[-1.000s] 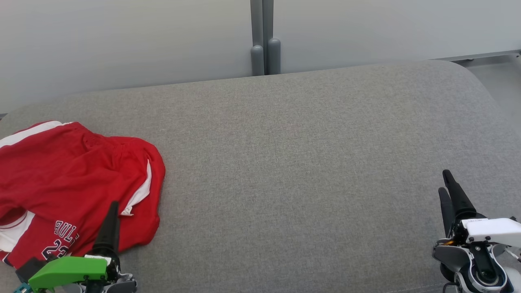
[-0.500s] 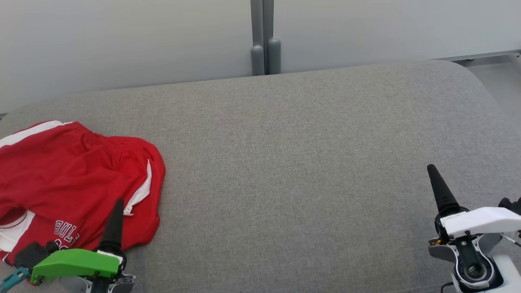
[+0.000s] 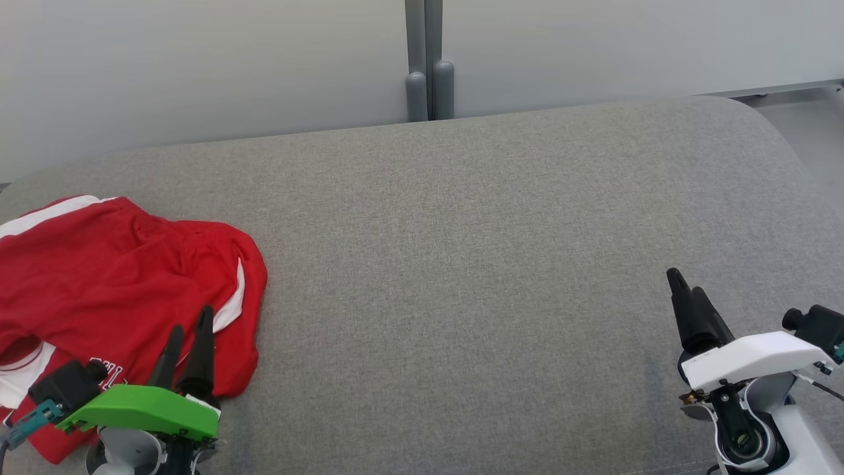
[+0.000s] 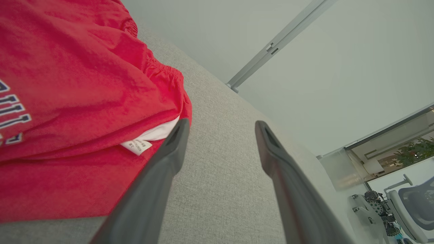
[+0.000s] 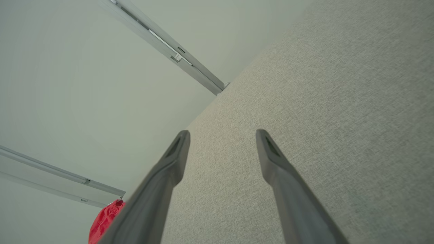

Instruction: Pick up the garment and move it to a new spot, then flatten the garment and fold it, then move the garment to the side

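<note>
Your left gripper (image 3: 190,320) has rolled at the wrist over the last second. In the head view it showed one finger edge-on before; now both dark fingers are visible, and it has edged a little towards the near right border of the red basketball shorts (image 3: 119,284). Its jaws stand wide apart with nothing between them. In the left wrist view the left gripper (image 4: 222,123) straddles the edge of the cloth. One finger reaches in front of the fold of the shorts (image 4: 67,84), just beside the white care label (image 4: 136,146), and the other is over bare grey cushion (image 4: 220,189).

Your right gripper (image 3: 686,282) has drifted inward from the right and turned too. It is also spread open and empty, with plain fabric ahead of it in its own wrist view (image 5: 222,133), well apart from the shorts.

The shorts themselves have not moved. They lie crumpled at the far left of the cushion (image 3: 475,251), lettering up and white trim showing.

So the first step has not begun; this looks like you lining up the pick. The edge is layered here, so I'd judge that closing on it could catch only the top ply. Whether the fingertips touch the cloth yet, I cannot tell.
</note>
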Tool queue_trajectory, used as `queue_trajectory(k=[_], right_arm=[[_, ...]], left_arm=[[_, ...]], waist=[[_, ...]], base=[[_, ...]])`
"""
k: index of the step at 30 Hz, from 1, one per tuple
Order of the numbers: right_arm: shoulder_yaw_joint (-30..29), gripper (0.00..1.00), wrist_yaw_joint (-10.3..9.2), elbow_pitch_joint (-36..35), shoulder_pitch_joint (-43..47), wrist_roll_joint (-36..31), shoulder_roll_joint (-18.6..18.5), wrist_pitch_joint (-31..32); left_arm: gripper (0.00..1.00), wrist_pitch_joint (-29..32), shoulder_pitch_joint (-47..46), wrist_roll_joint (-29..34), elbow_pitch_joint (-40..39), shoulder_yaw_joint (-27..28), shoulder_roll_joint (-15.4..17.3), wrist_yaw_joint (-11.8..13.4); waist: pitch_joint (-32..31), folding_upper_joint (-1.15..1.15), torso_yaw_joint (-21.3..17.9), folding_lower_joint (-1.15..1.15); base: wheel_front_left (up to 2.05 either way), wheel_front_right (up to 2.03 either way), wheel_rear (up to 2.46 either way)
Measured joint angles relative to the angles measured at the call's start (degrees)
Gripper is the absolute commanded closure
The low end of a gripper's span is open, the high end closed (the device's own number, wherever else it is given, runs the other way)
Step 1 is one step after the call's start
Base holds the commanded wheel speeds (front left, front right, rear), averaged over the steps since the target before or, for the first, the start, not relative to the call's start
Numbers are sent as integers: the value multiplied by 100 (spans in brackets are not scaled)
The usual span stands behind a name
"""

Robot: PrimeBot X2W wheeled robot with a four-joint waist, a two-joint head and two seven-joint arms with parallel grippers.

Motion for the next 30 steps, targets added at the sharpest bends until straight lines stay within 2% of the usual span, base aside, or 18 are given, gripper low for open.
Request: queue_trajectory(k=[17, 30], right_arm=[[377, 0, -202, -111, 0, -1360, -181, -337], [530, 0, -397, -199, 4, -2245, -328, -565]], left_arm=[[0, -310, 14, 1501, -101, -271, 131, 231], [0, -556, 96, 2410, -176, -446, 186, 328]], waist=[[-30, 0, -24, 0], [-54, 0, -55, 0]], base=[[0, 0, 0], [0, 0, 0]])
